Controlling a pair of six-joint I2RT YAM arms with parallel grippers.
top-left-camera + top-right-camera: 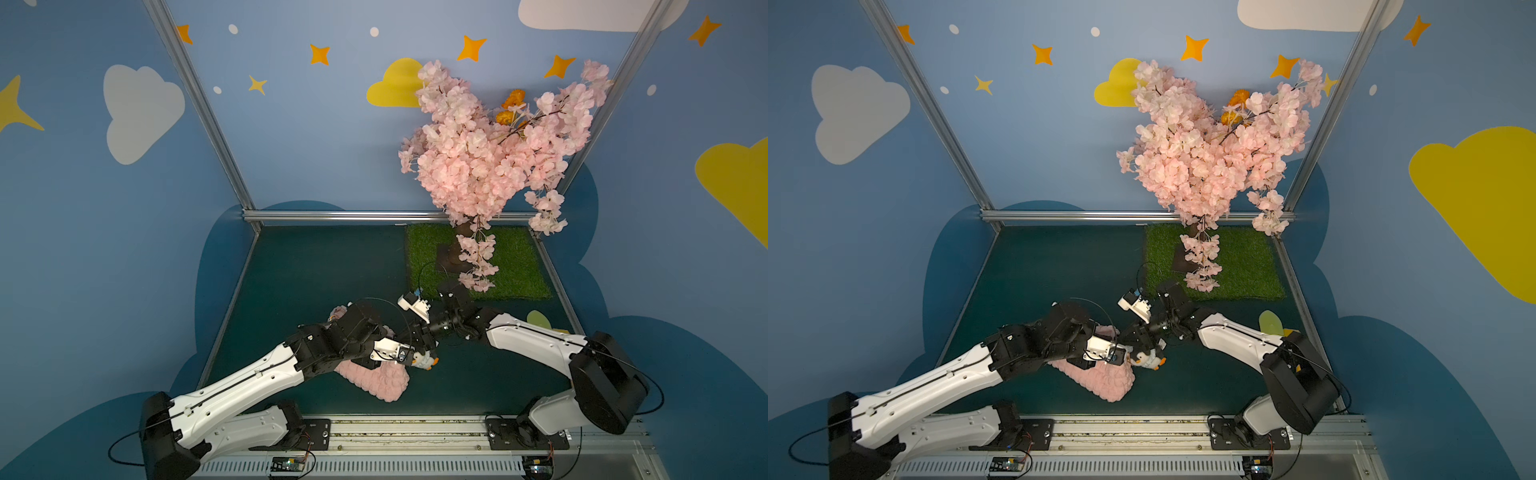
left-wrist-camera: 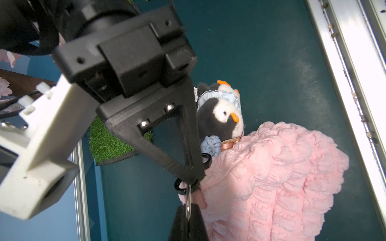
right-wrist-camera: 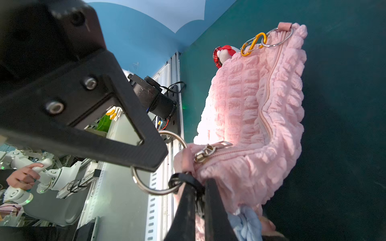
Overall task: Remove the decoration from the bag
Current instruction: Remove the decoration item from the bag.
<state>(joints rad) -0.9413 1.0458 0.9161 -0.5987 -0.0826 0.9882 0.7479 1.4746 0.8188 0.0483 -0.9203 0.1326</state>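
Observation:
The bag [image 1: 376,380] [image 1: 1100,379], a puffy pink pouch, lies on the dark green floor near the front. The decoration, a small black-and-white penguin plush [image 1: 424,360] [image 2: 221,116], rests at the bag's corner beside a blue knot [image 2: 211,144]. My left gripper [image 2: 189,210] is shut on the silver ring [image 3: 146,187] at that corner. My right gripper [image 3: 198,198] comes from the opposite side and is shut on the decoration's black clasp [image 2: 180,186], which hangs on the same ring. The two grippers' fingertips nearly touch.
A red plaid plush [image 3: 223,54] on a yellow carabiner [image 3: 253,43] hangs at the bag's far end. The pink blossom tree [image 1: 490,145] stands on a grass mat [image 1: 519,266] at the back right. A yellow-green leaf shape [image 1: 538,319] lies by the right arm. The aluminium rail [image 1: 415,428] runs along the front.

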